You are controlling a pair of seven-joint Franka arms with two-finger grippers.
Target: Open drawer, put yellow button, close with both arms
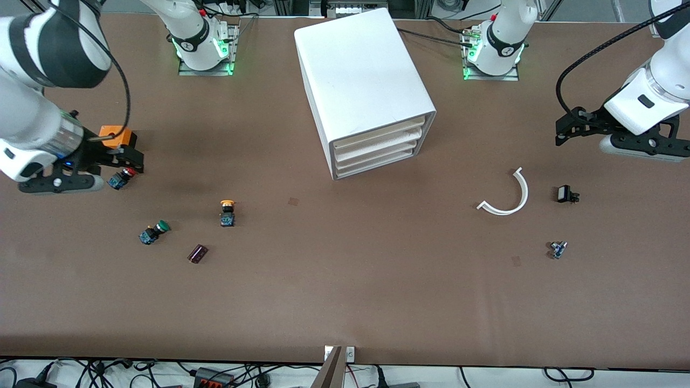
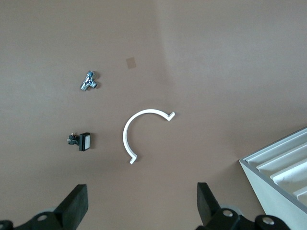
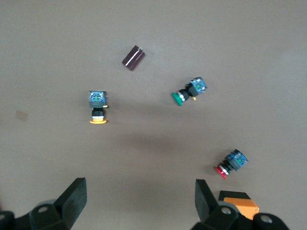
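Observation:
The white cabinet (image 1: pixel 361 75) stands at the table's middle, near the arm bases. Its uppermost drawer (image 1: pixel 377 136) is shut, like the two below it. The yellow button (image 1: pixel 227 212) lies on the table toward the right arm's end; it also shows in the right wrist view (image 3: pixel 98 109). My right gripper (image 1: pixel 129 160) is open and empty over the table beside the red-capped button (image 1: pixel 122 178); the right wrist view shows its spread fingers (image 3: pixel 74 199). My left gripper (image 1: pixel 564 131) is open and empty above the left arm's end of the table, its fingers (image 2: pixel 76 203) wide apart.
A green-capped button (image 1: pixel 154 231) and a dark maroon part (image 1: pixel 198 253) lie nearer the camera than the yellow button. A white curved strip (image 1: pixel 508 195), a small black switch (image 1: pixel 566 194) and a small metal part (image 1: pixel 558 249) lie toward the left arm's end. A cabinet corner (image 2: pixel 280 167) shows in the left wrist view.

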